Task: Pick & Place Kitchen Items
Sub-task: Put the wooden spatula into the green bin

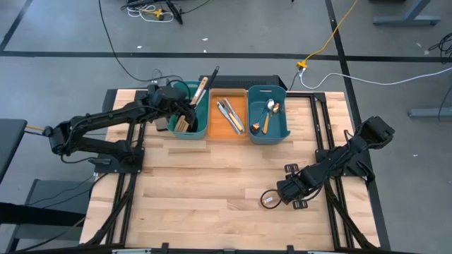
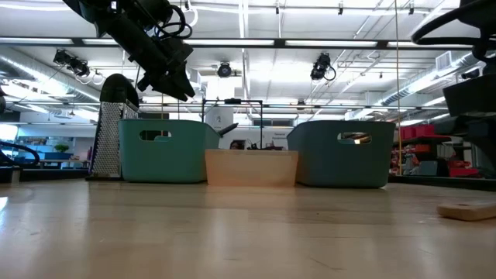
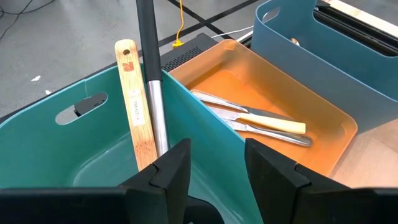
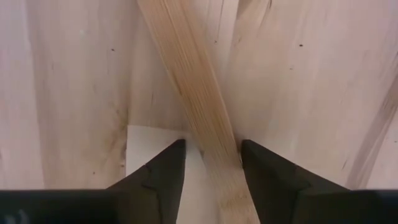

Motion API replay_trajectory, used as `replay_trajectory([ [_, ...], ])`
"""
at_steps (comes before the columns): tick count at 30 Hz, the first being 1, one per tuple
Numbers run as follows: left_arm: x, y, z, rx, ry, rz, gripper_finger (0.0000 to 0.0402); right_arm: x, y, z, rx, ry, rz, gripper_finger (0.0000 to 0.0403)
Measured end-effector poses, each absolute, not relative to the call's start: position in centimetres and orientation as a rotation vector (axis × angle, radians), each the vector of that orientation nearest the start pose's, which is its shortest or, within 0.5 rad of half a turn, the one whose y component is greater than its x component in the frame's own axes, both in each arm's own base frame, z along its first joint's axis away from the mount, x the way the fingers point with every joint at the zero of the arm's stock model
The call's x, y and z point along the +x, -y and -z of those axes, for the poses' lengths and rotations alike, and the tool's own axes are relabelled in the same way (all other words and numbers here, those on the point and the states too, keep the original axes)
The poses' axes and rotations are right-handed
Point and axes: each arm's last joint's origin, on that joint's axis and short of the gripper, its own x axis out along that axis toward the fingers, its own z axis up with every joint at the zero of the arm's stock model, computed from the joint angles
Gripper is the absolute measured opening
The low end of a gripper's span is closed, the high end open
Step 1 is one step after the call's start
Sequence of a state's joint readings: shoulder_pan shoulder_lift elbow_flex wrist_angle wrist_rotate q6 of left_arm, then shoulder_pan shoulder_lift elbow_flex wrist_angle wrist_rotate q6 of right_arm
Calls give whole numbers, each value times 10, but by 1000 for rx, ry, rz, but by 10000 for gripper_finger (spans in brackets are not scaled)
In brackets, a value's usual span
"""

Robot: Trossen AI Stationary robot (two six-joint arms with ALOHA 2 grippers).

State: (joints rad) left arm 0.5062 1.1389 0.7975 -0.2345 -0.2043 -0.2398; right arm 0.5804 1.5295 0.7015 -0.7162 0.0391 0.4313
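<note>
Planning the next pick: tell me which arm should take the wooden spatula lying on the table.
Right, probably. The right gripper is down at the table with the wooden spatula running between its open jaws. The left gripper hangs over the left teal bin, across the table.

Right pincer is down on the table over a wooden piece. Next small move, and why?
Probably close. The right pincer is open, its fingers straddling the wooden spatula lying flat on the table. The left pincer waits above the teal bin.
</note>
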Motion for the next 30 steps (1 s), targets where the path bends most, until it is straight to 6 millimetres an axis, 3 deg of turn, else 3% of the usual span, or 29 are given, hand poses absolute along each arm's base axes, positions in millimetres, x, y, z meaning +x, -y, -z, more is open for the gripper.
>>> replay_trajectory([
  [10, 208, -122, -265, -312, -500, -759, 158, 186, -120, -130, -150, -1517, -86, 130],
  [16, 208, -122, -265, -312, -500, -758, 158, 184, -118, -130, -110, -1528, -3, 77],
  [23, 208, -122, -265, -312, -500, -759, 158, 185, -118, -131, -40, -1523, 89, 77],
  [30, 208, -122, -265, -312, -500, -758, 158, 197, -122, -155, -62, -1474, 169, 77],
])
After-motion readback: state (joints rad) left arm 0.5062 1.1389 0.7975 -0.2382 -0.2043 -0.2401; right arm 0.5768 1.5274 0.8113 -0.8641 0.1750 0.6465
